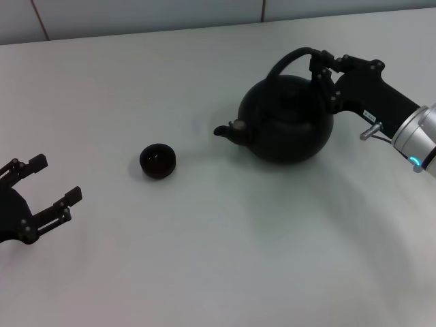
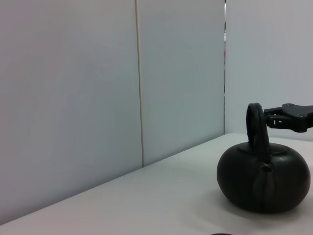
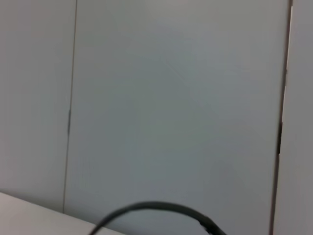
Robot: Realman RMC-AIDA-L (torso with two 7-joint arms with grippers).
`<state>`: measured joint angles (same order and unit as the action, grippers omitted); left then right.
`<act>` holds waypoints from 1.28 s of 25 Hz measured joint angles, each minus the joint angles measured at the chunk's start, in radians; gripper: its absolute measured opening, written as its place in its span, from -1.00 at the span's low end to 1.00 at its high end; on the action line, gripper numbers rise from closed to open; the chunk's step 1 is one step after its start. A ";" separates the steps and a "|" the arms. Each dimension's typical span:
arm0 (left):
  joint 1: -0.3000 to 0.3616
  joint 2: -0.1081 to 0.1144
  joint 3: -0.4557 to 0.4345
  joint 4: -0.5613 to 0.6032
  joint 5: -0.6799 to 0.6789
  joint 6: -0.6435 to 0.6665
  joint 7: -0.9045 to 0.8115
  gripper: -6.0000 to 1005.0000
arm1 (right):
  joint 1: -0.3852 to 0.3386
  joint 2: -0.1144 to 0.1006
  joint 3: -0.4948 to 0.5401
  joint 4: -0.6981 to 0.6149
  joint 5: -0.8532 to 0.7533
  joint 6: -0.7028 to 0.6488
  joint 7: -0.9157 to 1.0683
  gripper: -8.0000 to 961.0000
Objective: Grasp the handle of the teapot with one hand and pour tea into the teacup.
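Left gripper (image 1: 42,194) parked at worktop's (image 1: 204,272) near left edge, fingers spread, holding nothing. Teacup (image 1: 158,161) left of centre, well apart from teapot (image 1: 289,121), which sits toward the far right with its spout facing the cup. Right gripper (image 1: 323,73) at the handle (image 1: 291,60), on its right side; closed on it or only around it — cannot tell. Step in hand: letting go of the handle. Next: open right gripper, back away, leave teapot on the table.

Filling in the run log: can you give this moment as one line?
right hand: at handle, grip unclear | teapot: on table, spout toward teacup | left hand: open, idle
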<state>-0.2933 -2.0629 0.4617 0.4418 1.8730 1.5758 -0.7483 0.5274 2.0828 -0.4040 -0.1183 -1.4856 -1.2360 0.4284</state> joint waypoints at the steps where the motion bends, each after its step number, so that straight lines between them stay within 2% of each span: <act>1: 0.000 0.000 0.000 0.000 0.000 0.000 0.000 0.62 | 0.000 0.000 0.004 0.001 0.002 -0.001 0.000 -0.55; 6: -0.001 0.000 0.000 0.000 0.000 -0.001 0.000 0.62 | -0.006 0.001 0.016 0.002 0.011 -0.015 -0.001 -0.53; 12: -0.001 0.000 0.000 0.000 0.000 -0.002 0.000 0.62 | -0.025 0.001 0.022 0.003 0.012 -0.036 -0.002 -0.07; 17: -0.001 0.001 0.008 0.000 0.000 0.002 0.000 0.62 | -0.104 0.001 0.046 0.007 0.014 -0.148 -0.001 0.34; 23: -0.006 0.003 0.007 0.000 0.001 0.006 0.000 0.62 | -0.228 0.002 0.143 0.077 0.014 -0.262 -0.003 0.34; 32: -0.012 0.004 0.009 0.000 0.007 0.010 -0.002 0.62 | -0.249 -0.003 0.131 0.062 0.002 -0.308 0.025 0.34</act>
<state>-0.3055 -2.0591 0.4709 0.4418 1.8797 1.5859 -0.7502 0.2787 2.0793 -0.2731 -0.0563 -1.4834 -1.5442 0.4536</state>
